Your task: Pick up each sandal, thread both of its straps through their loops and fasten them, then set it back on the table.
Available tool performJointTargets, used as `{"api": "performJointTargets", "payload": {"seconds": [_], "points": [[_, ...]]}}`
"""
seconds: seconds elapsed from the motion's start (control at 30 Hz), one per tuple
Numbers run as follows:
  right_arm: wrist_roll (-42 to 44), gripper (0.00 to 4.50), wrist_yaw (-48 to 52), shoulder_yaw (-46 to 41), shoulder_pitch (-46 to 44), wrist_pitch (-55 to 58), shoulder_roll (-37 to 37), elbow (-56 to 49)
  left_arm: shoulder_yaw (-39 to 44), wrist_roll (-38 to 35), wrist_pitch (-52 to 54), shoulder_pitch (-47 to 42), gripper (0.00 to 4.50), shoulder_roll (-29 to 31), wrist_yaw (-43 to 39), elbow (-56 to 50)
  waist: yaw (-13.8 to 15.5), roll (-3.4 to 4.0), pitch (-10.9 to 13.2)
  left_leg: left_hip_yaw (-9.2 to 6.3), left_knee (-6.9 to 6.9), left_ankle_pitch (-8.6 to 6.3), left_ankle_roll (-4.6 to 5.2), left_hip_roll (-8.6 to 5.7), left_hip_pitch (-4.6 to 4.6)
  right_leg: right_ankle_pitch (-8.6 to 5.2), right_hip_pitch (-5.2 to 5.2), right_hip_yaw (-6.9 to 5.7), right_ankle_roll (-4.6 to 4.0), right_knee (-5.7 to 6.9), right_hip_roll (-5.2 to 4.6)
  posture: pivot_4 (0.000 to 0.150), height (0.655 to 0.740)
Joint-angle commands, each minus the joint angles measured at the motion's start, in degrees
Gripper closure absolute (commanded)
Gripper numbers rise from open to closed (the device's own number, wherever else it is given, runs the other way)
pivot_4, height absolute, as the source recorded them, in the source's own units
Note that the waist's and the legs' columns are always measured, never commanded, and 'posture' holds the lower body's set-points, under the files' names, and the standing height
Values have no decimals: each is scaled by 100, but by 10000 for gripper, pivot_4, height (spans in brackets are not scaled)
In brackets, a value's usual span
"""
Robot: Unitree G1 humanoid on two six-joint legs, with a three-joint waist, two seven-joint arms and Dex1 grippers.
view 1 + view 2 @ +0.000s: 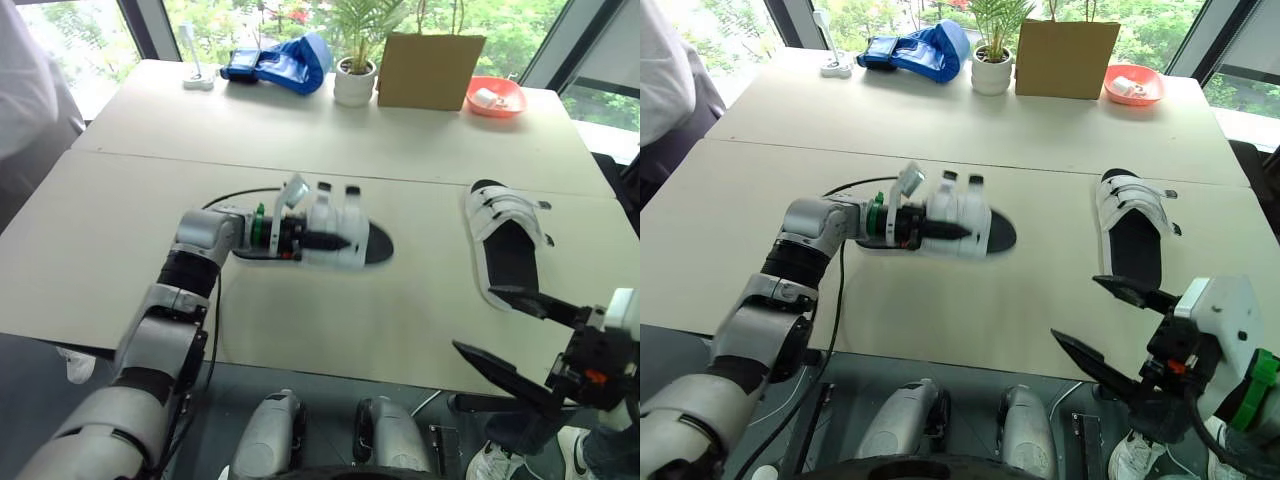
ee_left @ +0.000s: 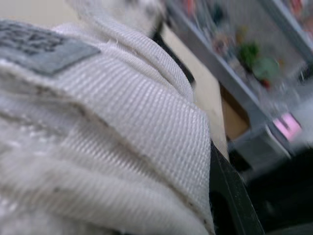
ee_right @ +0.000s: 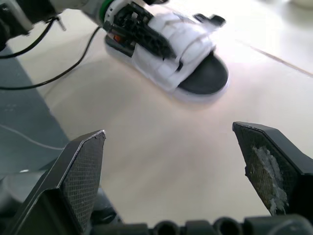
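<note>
Office-type meeting room. Two pale tables [image 1: 300, 130] standing pushed together; tall dark-framed windows [image 1: 215, 25] running behind the far edge, greenery showing outside. Potted plant [image 1: 355, 75], cardboard box [image 1: 430, 70], red bowl [image 1: 495, 97] and blue boxing glove sitting along that far edge.

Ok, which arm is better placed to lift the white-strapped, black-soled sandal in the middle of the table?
Left. The left gripper sits against the straps of the white-strapped, black-soled sandal. The right gripper hangs open at the beige table's near edge, closer to the other white-strapped sandal.
</note>
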Motion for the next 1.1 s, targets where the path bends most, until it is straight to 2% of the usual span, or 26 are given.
{"api": "performJointTargets", "payload": {"seconds": [0.03,0.1,0.2,0.43,0.5,0.53,0.57,0.7,0.77,0.8,0.83,0.9,0.97,1.0,1.1], "points": [[-300,0,-481,18,-352,-39,55,433,1524,-183,-569,-185,44844,-781,3006,-252,-7,-1,0,0,10,-2,3,0,-5,4,0,1,6,-1,0,1500,7209],[-338,0,-521,16,-497,-27,92,648,2029,-206,-1200,-4,44844,-1195,4008,-507,-25,-6,1,0,24,-5,9,0,-10,7,0,2,13,-2,0,1500,7209],[-255,0,-335,-25,-560,-6,87,809,2170,-64,-1647,143,44844,-1516,4816,-554,-29,-7,2,5,24,-5,8,0,-18,8,-14,4,14,1,5,1500,7209],[-47,0,253,13,-674,110,-196,916,2392,-214,-2301,205,44844,-1660,5413,-18,14,-9,4,3,61,-11,18,-6,-38,17,-10,-4,28,-1,6,1500,7209],[-8,0,378,87,-719,159,-266,925,2378,-310,-2235,326,36073,-1558,5273,-9,-9,-12,5,5,65,-16,25,-7,-37,19,-10,-1,31,-2,4,1500,7209],[-23,0,444,120,-715,179,-297,935,2285,-334,-2050,466,32632,-1474,5161,-196,-17,-13,5,5,65,-16,26,-7,-37,19,-10,-2,31,-2,4,1500,7209],[-59,0,535,148,-708,194,-330,963,2136,-442,-1599,717,27283,-1292,4950,-586,-28,-11,4,5,64,-16,25,-7,-37,19,-11,-2,31,-3,4,1500,7209],[-276,0,960,113,-643,178,-350,1176,1246,-581,-494,1943,9379,-211,3912,-2356,-159,0,-2,8,55,-15,21,-4,-34,17,-16,3,29,0,9,1500,7209],[-355,0,1215,60,-663,163,-417,1400,956,-1063,329,2612,547,807,2994,-3215,-199,6,-5,8,55,-13,17,-4,-28,17,-10,6,29,2,9,1500,7209],[-397,0,1439,-15,-695,168,-514,1633,850,-1267,491,3059,201,1754,2040,-3654,-215,14,-9,11,59,-13,14,-3,-25,18,-12,12,28,5,10,1500,7209],[-430,0,1601,-69,-721,174,-580,1795,789,-1405,557,3351,201,2410,1393,-3929,-249,14,-6,13,54,-13,12,0,-11,18,2,16,26,5,10,1500,7209],[-498,0,1865,-158,-772,182,-674,2072,754,-1551,434,3733,201,3306,517,-4197,-279,34,-5,13,53,-15,0,3,-4,11,2,17,15,7,10,1500,7209],[-551,0,2103,-282,-850,222,-783,2451,1118,-1727,218,3875,201,3847,-132,-4078,-151,76,-4,10,52,-26,-12,-1,17,1,5,15,0,-11,2,1500,7209],[-554,0,2404,-473,-936,310,-989,2993,1424,-1721,225,3719,201,4502,-679,-3494,-125,74,0,12,53,-31,-5,-5,20,1,8,17,-1,-12,-3,1500,7209],[-686,0,3053,-816,-1255,471,-1559,4331,1781,-1656,160,3270,201,5764,-1725,-2208,-143,56,13,11,53,-31,-5,-4,12,-3,-9,16,-9,-8,1,1500,7209]]}}
